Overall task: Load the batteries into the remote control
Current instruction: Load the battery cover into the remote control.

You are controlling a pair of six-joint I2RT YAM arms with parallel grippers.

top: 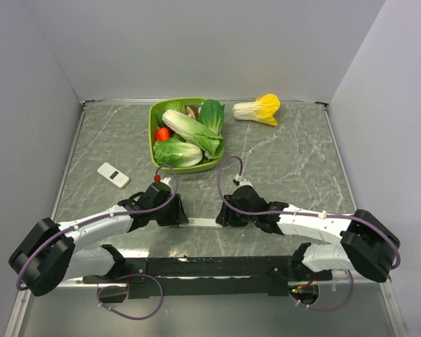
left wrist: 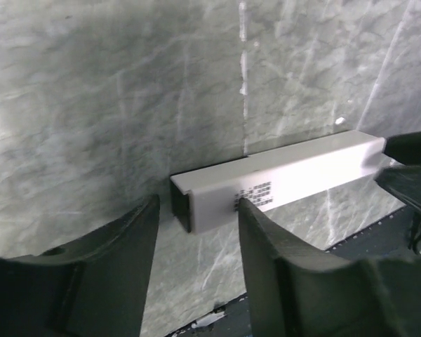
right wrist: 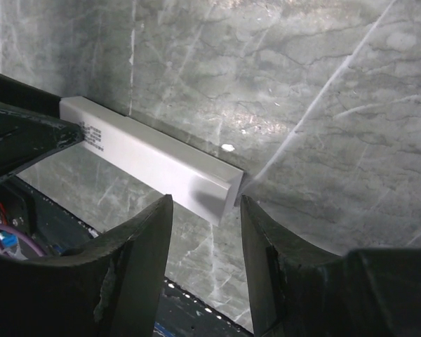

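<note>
Left pincer (left wrist: 198,202), jaws apart, astride one end of remote control (left wrist: 302,165) on worktop (top: 288,161). Right pincer (right wrist: 206,200), likewise unclenched, astride other end.

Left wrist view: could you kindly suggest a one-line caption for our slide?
Left fingers straddle the open end of the white remote control on the marbled table.

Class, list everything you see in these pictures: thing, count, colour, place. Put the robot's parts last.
remote: one, white, near edge, between the arms
batteries: none visible
slab: one, white, left of the bowl
bowl: one, green, back centre
greens: several, green-white, in the bowl
tomato: one, red, in the bowl
cabbage: one, yellow-white, right of the bowl
table: one, grey marble
left jaws: black, open, astride the remote's left end
right jaws: black, open, astride its right end
</note>
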